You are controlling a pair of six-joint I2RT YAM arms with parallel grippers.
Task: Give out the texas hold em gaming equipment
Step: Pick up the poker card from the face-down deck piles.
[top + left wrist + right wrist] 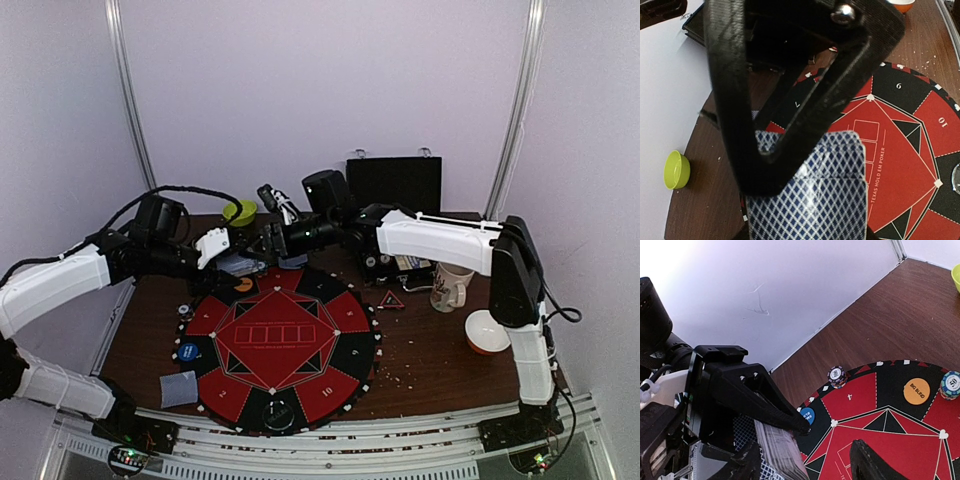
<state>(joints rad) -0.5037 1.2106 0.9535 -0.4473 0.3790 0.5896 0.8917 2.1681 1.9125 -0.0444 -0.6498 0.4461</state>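
Deck (815,200) of blue-backed cards sits pinched in the left pincer (222,250), held just above the far-left rim of the round red-and-black mat (330,370); in the left wrist view one black finger lies across the deck's top. The right pincer (805,445) reaches in from the other side with its fingers spread. In its own view the deck's edge shows between them, close to one finger and clear of the other. Whether that near finger touches the cards I cannot tell. On the mat's rim an orange disc (916,390) marked BIG BLIND lies flat, with a blue disc (807,415) further round the rim. One striped chip (837,375) stands on the rim between the two discs, and a second chip (951,385) stands just beside the orange disc. Two overlapping cards lie face down on the bench (430,375), just beside the mat's near-left edge. The triangle (391,299) lies on the bench just off the mat's far-right edge, near the mug (450,285). An orange bowl (487,332) sits to the mug's near right, and a green bowl (240,212) is at the far side, behind the left pincer.
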